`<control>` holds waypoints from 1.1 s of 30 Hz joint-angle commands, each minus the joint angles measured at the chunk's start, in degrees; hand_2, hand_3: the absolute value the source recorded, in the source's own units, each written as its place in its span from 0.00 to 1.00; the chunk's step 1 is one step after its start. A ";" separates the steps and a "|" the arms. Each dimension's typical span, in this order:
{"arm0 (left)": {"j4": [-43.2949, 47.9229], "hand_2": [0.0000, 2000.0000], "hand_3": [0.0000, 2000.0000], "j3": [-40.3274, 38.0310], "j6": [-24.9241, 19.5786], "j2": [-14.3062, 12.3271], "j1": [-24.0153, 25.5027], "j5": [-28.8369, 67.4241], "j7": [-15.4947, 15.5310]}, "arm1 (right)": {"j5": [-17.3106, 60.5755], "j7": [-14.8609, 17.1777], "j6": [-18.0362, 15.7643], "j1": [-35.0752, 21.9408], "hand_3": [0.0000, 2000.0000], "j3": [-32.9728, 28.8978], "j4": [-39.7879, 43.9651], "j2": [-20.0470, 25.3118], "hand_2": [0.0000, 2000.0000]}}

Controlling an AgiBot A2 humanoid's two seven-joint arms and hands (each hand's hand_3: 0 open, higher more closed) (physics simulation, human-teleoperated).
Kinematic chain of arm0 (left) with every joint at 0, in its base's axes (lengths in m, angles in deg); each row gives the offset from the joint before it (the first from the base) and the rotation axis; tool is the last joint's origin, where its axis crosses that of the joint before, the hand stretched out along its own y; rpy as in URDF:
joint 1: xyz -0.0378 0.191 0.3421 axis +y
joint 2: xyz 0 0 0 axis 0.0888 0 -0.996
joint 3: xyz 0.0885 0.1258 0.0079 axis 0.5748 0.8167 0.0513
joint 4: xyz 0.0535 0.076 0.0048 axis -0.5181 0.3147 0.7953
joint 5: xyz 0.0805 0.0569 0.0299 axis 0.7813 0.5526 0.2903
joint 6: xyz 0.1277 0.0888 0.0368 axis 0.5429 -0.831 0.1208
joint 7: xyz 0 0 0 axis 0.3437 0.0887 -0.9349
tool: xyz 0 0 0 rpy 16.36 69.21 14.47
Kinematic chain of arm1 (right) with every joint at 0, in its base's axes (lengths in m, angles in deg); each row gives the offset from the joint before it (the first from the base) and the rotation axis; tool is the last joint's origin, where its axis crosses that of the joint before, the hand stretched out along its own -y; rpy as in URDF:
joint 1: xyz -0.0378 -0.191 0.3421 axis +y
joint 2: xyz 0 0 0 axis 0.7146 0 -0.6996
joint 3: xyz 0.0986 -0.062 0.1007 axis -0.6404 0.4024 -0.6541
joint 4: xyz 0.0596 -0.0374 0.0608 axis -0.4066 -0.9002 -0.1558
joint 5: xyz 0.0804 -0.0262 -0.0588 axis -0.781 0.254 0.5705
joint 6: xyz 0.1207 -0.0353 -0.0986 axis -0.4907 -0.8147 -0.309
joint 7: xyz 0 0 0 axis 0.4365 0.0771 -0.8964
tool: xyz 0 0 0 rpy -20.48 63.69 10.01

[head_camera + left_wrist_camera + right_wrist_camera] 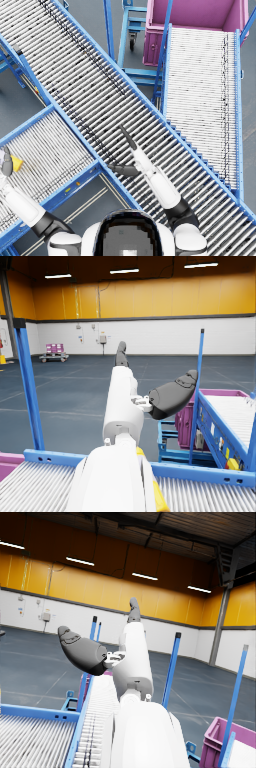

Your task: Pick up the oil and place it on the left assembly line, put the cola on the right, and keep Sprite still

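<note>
Currently the right hand hovers over the long diagonal conveyor, fingers straight, thumb splayed wide, holding nothing; the right wrist view shows the same empty spread. The left hand sits at the picture's far left edge over the left assembly line. In its own wrist view its fingers are apart with nothing between them. Just beside it on the rollers lies a small yellow item, most likely the oil; only a sliver shows, so whether it stands upright or lies over cannot be told. Judgement: the oil step looks done or nearly so, with the bottle on the left line and the hand open beside it. Cola and Sprite do not show in any view, so the cola's transfer to the right assembly line appears to be left to do. That line's rollers carry nothing visible. At its far end stands a magenta bin; the part of its inside that shows holds nothing.
</note>
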 commanded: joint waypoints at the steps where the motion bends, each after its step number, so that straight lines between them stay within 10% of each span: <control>1: 3.77 0.00 0.00 2.97 0.00 0.45 -0.43 0.00 0.00 | 0.00 0.00 0.00 -0.90 0.00 -5.99 0.30 0.88 0.00; 33: 13.56 0.00 0.00 41.66 0.01 0.70 -7.21 0.07 0.00 | -0.07 0.00 0.00 1.81 0.00 -33.84 -0.78 2.27 0.00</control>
